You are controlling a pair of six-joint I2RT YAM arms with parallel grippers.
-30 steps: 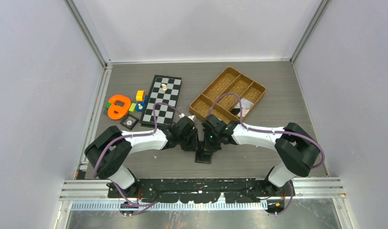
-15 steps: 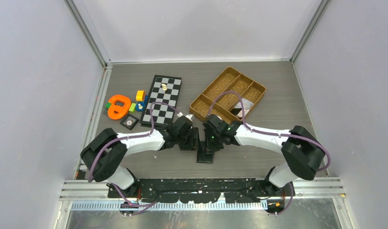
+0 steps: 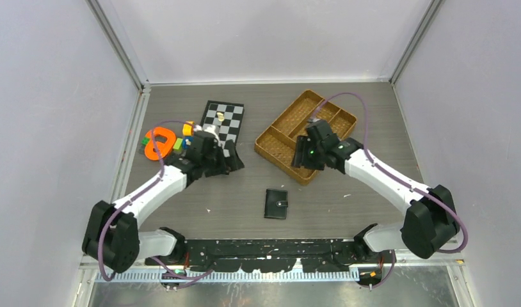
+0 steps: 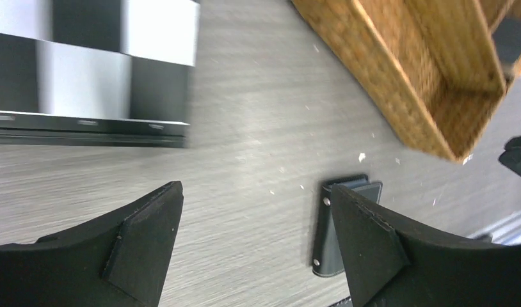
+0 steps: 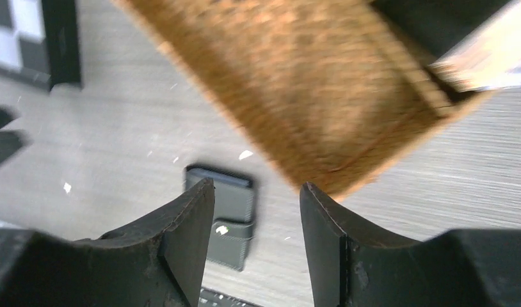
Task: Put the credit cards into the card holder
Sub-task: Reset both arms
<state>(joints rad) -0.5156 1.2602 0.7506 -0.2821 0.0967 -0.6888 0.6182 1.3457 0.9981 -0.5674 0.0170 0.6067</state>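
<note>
Up top, the fixed camera stares steeply down from above and behind the rig, far enough back to take in the whole table (image 3: 347,211), card holder (image 3: 276,204) at 6 o'clock, tray (image 3: 271,153) at 2, chessboard (image 3: 223,118) at 10. Left wrist camera sits low and close, skimming the tabletop with the chessboard (image 4: 91,70) at 10 and the tray (image 4: 399,83) at 2; right wrist camera hangs close, tilted down, the tray (image 5: 296,96) filling 12. And look, all three share one patch: the card holder (image 4: 325,236) at 5 for the left wrist, the card holder (image 5: 235,204) at 6 for the right.
</note>
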